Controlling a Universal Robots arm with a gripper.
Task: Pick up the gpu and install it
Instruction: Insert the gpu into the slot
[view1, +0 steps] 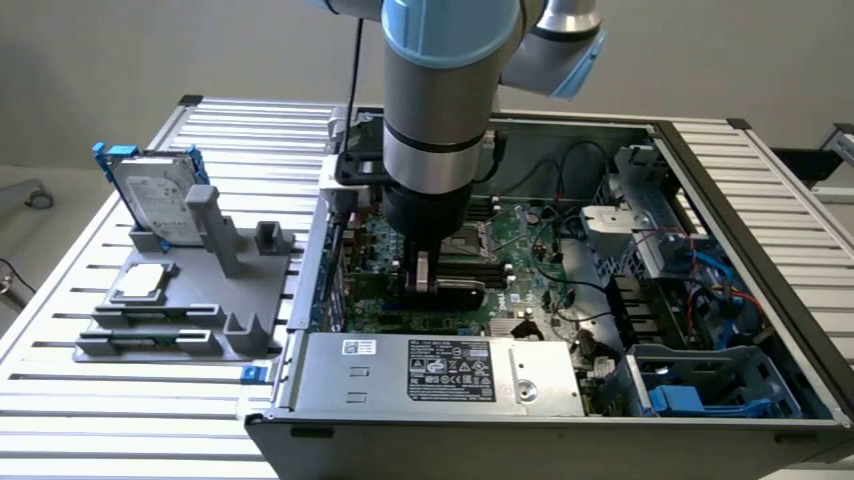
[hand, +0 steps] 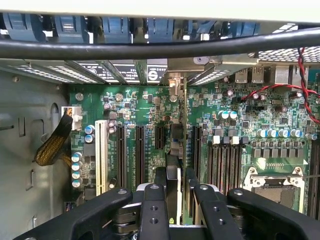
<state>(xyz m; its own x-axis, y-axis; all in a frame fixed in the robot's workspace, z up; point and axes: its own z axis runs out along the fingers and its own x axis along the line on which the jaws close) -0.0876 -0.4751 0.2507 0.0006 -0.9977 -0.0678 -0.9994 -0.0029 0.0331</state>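
The gpu (hand: 174, 150) stands on edge between my fingers, seen as a thin dark card with its silver bracket end toward the case's rear wall. My gripper (hand: 175, 182) is shut on the gpu, one finger (hand: 160, 180) on each face. The card sits low over the green motherboard (hand: 145, 107), in line with the black expansion slots (hand: 122, 155); I cannot tell whether its edge is in a slot. In the exterior view the gripper (view1: 424, 285) reaches down inside the open computer case (view1: 747, 200) with the black gpu (view1: 462, 294) at its tip.
A grey fixture (view1: 174, 320) at the exterior view's left holds a silver hard drive with a blue frame (view1: 154, 200) and a small CPU chip (view1: 144, 283). The power supply (view1: 441, 370) fills the case's near side. A CPU socket (hand: 272, 180), red-black wires (hand: 280, 87) and a braided cable (hand: 52, 145) flank the slots.
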